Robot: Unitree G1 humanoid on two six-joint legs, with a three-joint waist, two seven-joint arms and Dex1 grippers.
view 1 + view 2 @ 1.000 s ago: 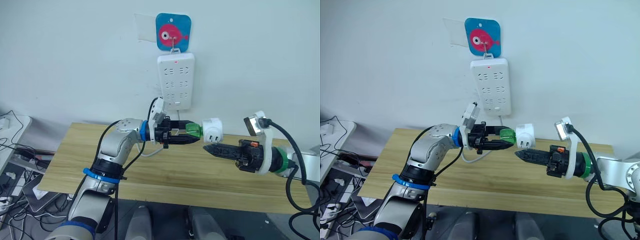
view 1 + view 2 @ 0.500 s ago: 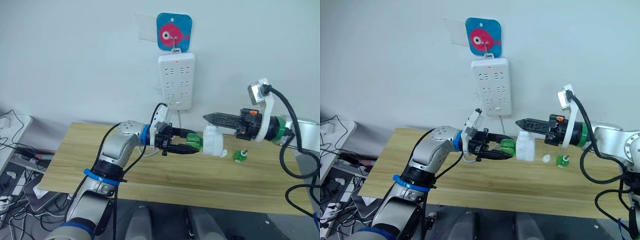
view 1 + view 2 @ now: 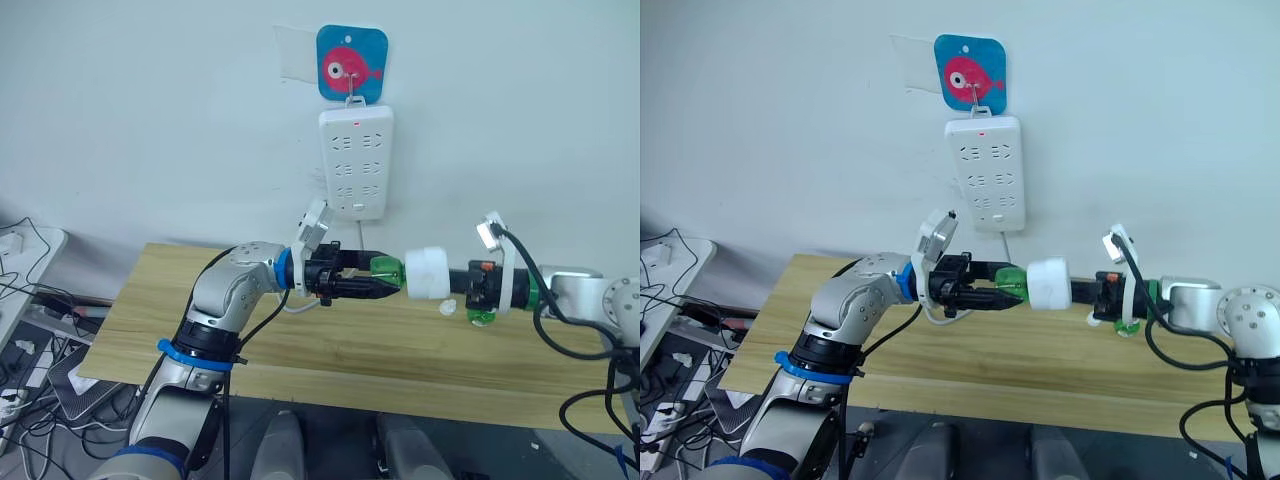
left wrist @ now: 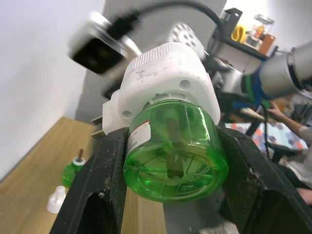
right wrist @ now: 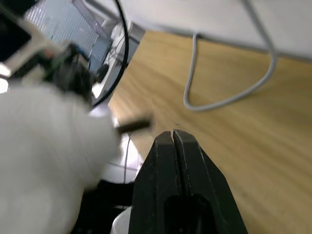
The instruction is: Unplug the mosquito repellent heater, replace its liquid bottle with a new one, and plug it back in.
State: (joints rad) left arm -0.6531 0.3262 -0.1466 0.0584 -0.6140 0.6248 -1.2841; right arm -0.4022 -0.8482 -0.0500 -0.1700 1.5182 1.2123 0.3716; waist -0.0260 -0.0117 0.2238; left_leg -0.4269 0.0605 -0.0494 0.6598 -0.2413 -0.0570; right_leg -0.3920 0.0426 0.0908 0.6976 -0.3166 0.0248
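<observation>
Right now the left gripper [image 4: 170, 161] has its two black fingers [image 4: 97, 190] pressed against either side of a green bottle [image 4: 175, 151], gripping it firmly. That bottle is seated in the heater [image 3: 425, 274], a small white rounded unit, so the pair hangs in the air above the table [image 3: 330, 340], roughly level with the arm's wrist and below the power strip [image 3: 356, 163] on the wall. In the left wrist view the heater's white body sits just behind the bottle's clear green base.

The right gripper [image 5: 173, 139] has its fingers pressed together with nothing between them. From the head cameras it reaches in from the far side and its tip lies right at the heater's outer end; whether it actually touches I cannot tell.

On the table near the right wrist stands a second small green bottle [image 3: 479, 316], and just beside it lies a small white cap [image 3: 447, 307]. A grey cord [image 5: 229, 92] loops over the wood. Above the strip hangs a blue card with a pink fish [image 3: 351, 63].
</observation>
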